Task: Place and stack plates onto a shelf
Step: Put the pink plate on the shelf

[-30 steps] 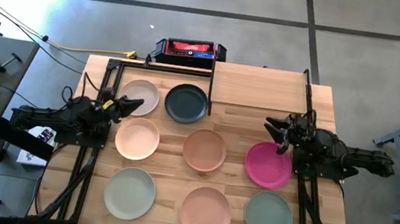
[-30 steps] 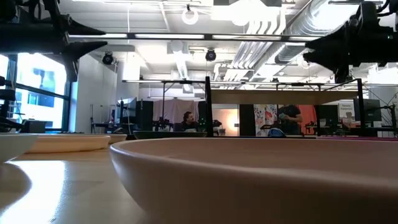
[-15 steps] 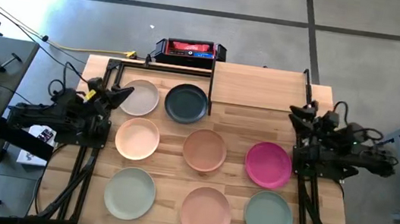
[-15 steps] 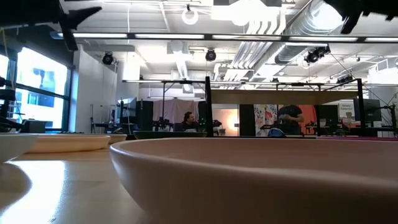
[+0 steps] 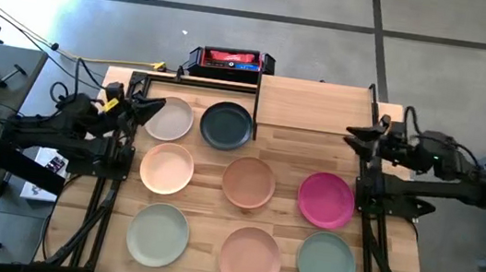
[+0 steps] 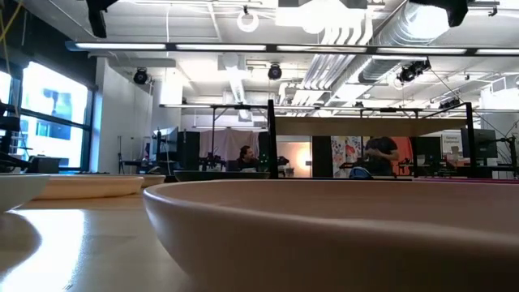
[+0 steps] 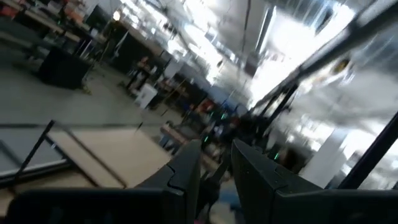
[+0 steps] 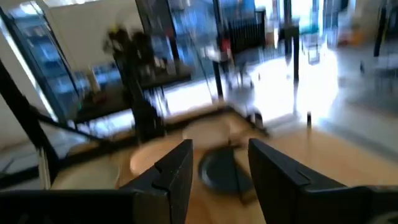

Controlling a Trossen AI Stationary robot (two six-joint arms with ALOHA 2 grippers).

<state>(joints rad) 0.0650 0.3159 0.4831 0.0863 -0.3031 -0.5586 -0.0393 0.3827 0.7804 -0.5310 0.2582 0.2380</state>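
Observation:
Eight plates lie flat on the plank tabletop in the high view: cream [image 5: 169,118], dark slate [image 5: 226,125], peach [image 5: 167,168], tan [image 5: 248,182], magenta [image 5: 325,200], pale green [image 5: 157,234], salmon [image 5: 249,258] and sage [image 5: 326,262]. The shelf [image 5: 314,106], a light-wood panel on thin black posts, stands at the far right of the table. My left gripper [image 5: 149,106] hovers open beside the cream plate's left rim. My right gripper [image 5: 354,136] hovers open above bare table, beyond the magenta plate. In the wrist views both grippers [image 7: 214,165] [image 8: 217,162] hold nothing.
A black and red box [image 5: 231,60] sits just past the table's far edge. Black frame rails [image 5: 106,193] [image 5: 370,235] run along both sides of the table. The salmon plate [image 6: 324,235] fills the low view's foreground. People sit at desks in the room behind.
Both grippers have risen, leaving the low view at its top. The left one has moved back from the peach plate's far rim toward the far-left corner. The right one has drawn off the magenta plate's far rim toward the far edge. No plate has moved.

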